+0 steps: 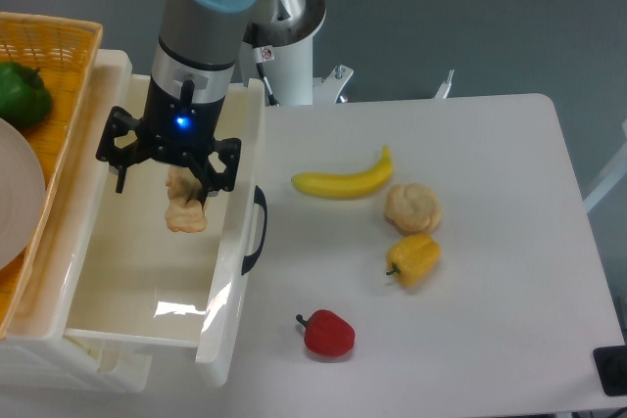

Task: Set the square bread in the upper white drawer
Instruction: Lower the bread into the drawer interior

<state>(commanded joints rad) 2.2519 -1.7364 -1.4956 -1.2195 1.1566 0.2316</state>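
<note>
Camera: gripper (179,186) clamped on the square bread (184,205), which hangs above the interior of the upper white drawer (147,281), nearer its handle side. Drawer pulled open at the tabletop's left edge. Banana (343,181) lies mid-tabletop, well apart from the drawer.

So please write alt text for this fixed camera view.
The gripper holds the bread above the open white drawer. On the table lie a banana, bun, yellow pepper and red pepper.
</note>
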